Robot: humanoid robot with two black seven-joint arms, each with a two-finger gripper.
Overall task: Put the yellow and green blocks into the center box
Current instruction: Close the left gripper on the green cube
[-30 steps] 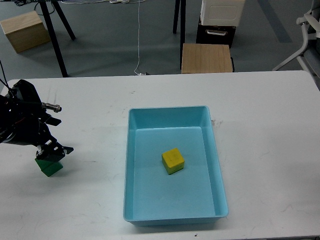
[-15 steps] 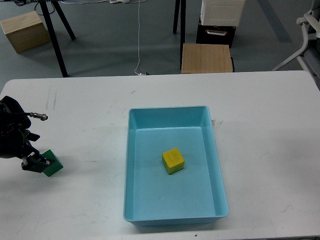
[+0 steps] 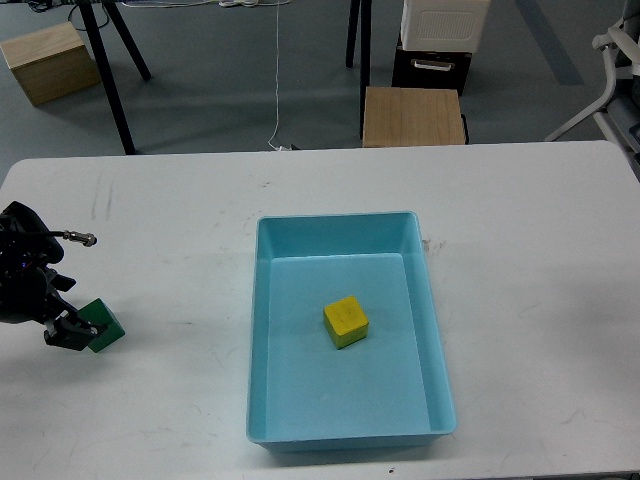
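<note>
A yellow block point(image 3: 346, 321) lies inside the light-blue box point(image 3: 265, 300) in the middle of the white table. A green block point(image 3: 105, 325) sits on the table far to the left of the box. My left gripper point(image 3: 68, 331) is low at the table's left edge, above the green block's left side and covering part of it. Its fingers are dark and open, and they do not hold the block. My right arm is out of view.
The white table point(image 3: 520, 250) stretches right of the box. Beyond the far edge are a wooden stool point(image 3: 413, 116), black stand legs point(image 3: 110, 70), a wooden crate point(image 3: 45, 62) and a chair base point(image 3: 610, 80).
My left arm has pulled back to the left, from over the green block to its left side. The block has not moved. The yellow block and box have not moved.
</note>
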